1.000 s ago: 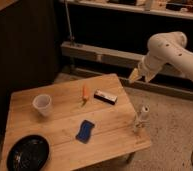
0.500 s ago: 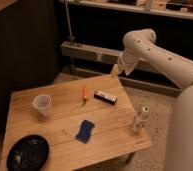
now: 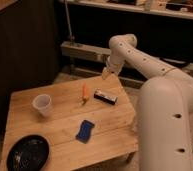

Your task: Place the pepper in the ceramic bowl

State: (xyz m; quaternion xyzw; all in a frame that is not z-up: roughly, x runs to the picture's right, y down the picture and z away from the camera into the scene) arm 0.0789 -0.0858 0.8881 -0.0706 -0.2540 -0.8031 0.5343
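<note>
In the camera view, a light wooden table (image 3: 50, 131) fills the lower left of the frame. The gripper (image 3: 107, 75) hangs just above centre of the frame, over the table's far edge, at the end of the white arm (image 3: 152, 70), which bends down from an elbow near the top middle; the arm's thick white body takes up the right side. Whether the gripper is open or closed cannot be told from this angle, and nothing can be seen held in it.

The pepper (image 3: 85, 93) lies flat on the table near the centre of the frame, below and to the left of the gripper, near it but clearly apart and untouched. It points roughly up and down in the frame. Just to its right lies a small dark rectangular object (image 3: 105, 97), almost directly below the gripper.

The ceramic bowl (image 3: 28, 153) sits in the lower left corner, at the table's near edge, well apart from both pepper and gripper. A translucent white cup (image 3: 42, 105) stands upright at left of centre, between the bowl and the pepper. A blue sponge (image 3: 85, 131) lies below the pepper, towards the bottom middle
</note>
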